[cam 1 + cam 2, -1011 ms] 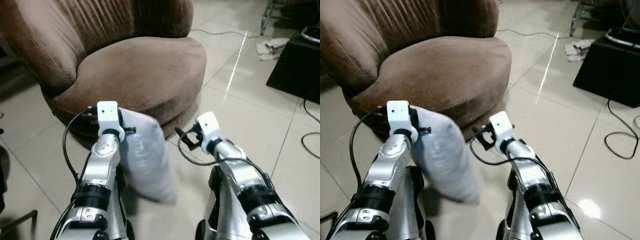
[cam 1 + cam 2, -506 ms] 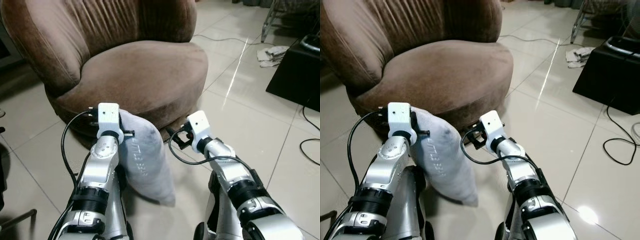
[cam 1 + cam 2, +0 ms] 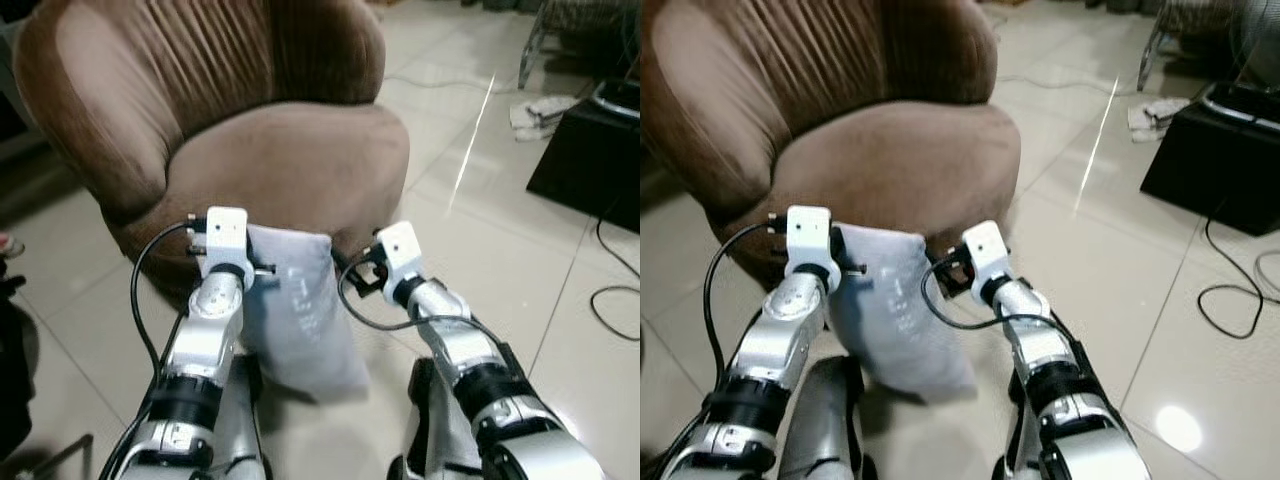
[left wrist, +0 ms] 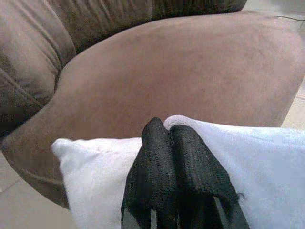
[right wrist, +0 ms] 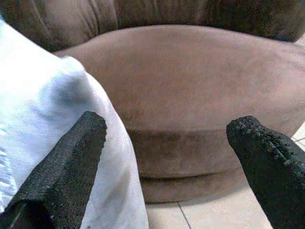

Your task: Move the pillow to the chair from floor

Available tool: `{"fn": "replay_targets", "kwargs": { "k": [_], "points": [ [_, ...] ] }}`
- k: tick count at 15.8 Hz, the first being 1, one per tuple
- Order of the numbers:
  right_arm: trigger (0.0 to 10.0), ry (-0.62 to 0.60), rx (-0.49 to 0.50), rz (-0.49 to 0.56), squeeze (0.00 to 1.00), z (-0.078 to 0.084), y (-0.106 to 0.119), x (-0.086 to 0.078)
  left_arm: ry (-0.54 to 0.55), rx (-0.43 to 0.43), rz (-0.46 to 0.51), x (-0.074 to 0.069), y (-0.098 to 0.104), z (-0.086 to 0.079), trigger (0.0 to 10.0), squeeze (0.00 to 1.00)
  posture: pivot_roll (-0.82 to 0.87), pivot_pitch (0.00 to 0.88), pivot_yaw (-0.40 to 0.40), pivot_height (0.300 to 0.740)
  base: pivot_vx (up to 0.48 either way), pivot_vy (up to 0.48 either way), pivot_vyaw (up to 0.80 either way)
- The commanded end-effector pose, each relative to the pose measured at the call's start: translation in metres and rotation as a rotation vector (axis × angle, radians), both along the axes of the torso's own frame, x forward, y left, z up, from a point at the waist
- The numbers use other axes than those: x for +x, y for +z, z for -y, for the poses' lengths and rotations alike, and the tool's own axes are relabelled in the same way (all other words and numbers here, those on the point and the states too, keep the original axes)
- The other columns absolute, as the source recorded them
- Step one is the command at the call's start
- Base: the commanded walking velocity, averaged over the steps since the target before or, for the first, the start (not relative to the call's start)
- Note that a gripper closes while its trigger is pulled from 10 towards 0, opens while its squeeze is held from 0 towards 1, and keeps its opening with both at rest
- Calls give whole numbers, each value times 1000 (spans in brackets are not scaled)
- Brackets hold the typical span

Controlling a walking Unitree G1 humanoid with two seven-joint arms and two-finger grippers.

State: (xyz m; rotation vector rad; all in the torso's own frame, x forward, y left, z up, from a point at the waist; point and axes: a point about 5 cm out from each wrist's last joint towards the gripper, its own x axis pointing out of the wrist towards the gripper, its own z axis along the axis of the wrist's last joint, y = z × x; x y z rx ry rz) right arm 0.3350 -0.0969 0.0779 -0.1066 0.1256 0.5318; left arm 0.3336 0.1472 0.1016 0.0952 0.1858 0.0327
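Pillow (image 3: 300,320) fabric is pinched at its top edge between the closed fingers of the left gripper (image 4: 167,131), hanging off the floor just short of the chair (image 3: 290,170) seat. Beside it, the right gripper (image 5: 171,143) is held spread and empty. The pinch should be kept firm and the pillow raised above the seat's front edge before release.

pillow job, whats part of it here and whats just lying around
Part of the job:
pillow, pinched by the left gripper
brown chair
right gripper, open beside the pillow

Just lying about:
black box
cables
crumpled cloth
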Motion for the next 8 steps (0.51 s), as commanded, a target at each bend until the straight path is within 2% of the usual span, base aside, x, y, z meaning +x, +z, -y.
{"fn": "replay_targets", "kwargs": {
  "k": [1, 6, 8],
  "points": [
    [10000, -12, 8, 9, 0, 1, 1, 1, -9, 19, 62, 7, 15, 2, 10000, 0, -50, 0, 56, 533, 0, 0, 0],
    [10000, -18, 26, 14, 0, 3, 4, 2, -14, 2, 61, 8, 15, 4, 10000, 0, -58, 0, 61, 578, 0, 0, 0],
    [10000, -13, 26, 18, 0, 11, 7, 3, -7, 8, 60, 8, 15, -3, 10000, 0, -60, 0, 61, 598, 0, 0, 0]
  ]
}}
